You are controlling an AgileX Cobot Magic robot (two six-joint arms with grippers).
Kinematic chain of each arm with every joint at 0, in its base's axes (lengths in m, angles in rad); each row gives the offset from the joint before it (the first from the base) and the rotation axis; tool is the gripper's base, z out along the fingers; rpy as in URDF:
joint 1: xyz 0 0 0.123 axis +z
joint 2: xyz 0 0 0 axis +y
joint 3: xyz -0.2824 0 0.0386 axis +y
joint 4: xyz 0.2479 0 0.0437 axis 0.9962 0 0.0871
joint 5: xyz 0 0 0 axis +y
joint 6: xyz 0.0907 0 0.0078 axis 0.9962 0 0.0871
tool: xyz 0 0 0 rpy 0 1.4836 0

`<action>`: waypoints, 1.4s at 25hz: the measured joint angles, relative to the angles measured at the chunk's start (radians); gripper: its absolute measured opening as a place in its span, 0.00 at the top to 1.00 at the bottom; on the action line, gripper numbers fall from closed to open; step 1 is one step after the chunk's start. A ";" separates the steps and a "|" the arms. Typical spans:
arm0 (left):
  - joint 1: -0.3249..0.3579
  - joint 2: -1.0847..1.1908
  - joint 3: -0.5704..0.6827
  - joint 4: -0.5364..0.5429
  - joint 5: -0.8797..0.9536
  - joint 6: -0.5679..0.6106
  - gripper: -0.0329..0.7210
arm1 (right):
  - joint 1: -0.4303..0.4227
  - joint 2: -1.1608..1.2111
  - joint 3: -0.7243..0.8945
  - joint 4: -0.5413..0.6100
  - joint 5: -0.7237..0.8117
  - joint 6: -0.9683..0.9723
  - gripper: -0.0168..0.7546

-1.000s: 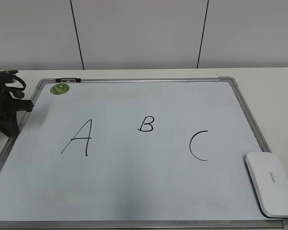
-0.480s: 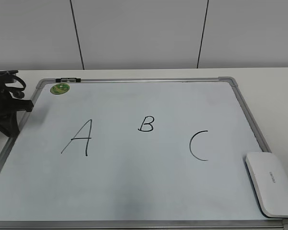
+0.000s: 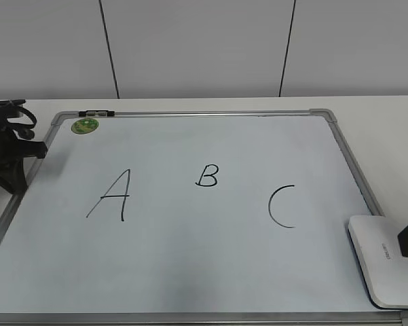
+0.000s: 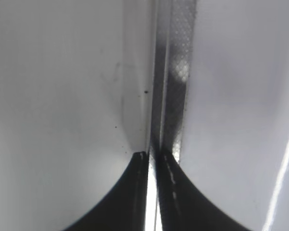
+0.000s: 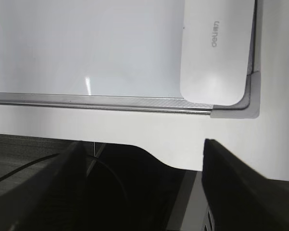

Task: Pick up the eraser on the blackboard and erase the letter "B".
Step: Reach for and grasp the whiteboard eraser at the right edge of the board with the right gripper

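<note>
Eraser (image 3: 384, 260) sits at the near right corner of the blackboard (image 3: 190, 272), white, with small grey print on top, lying flat against the frame. On my right wrist feed I see it (image 5: 216, 48) tucked into that corner, with the right gripper (image 5: 144, 187) well short of it, off the board's edge, jaws spread wide and holding nothing. In the exterior view a dark part of that arm shows at the right edge, just beside the eraser. The letter "B" (image 3: 207, 176) stands untouched mid-board, between the "A" (image 3: 113, 195) and the "C" (image 3: 281, 206). My left gripper (image 4: 151, 159) hangs over the board's left frame, fingers almost touching, empty. A green magnet (image 3: 85, 125) sits at the far left corner.
</note>
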 joint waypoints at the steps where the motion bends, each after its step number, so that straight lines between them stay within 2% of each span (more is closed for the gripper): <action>1: 0.000 0.000 0.000 0.000 0.000 0.000 0.92 | 0.000 0.032 0.000 0.000 -0.011 0.000 0.26; 5: 0.000 0.000 0.000 0.000 0.000 0.000 0.92 | 0.000 0.142 0.000 -0.004 -0.058 0.000 0.26; 14: 0.000 0.000 0.000 -0.002 0.000 0.002 0.92 | 0.002 0.332 -0.062 -0.091 -0.089 0.035 0.30; 23: 0.000 0.000 0.000 -0.002 0.002 0.002 0.92 | 0.084 0.480 -0.140 -0.212 -0.091 0.116 0.29; 30: 0.000 0.000 -0.002 -0.002 0.002 0.002 0.92 | 0.085 0.542 -0.142 -0.263 -0.116 0.141 0.14; 35: 0.000 0.000 0.000 -0.004 0.004 0.002 0.92 | 0.085 0.560 -0.142 -0.272 -0.169 0.180 0.12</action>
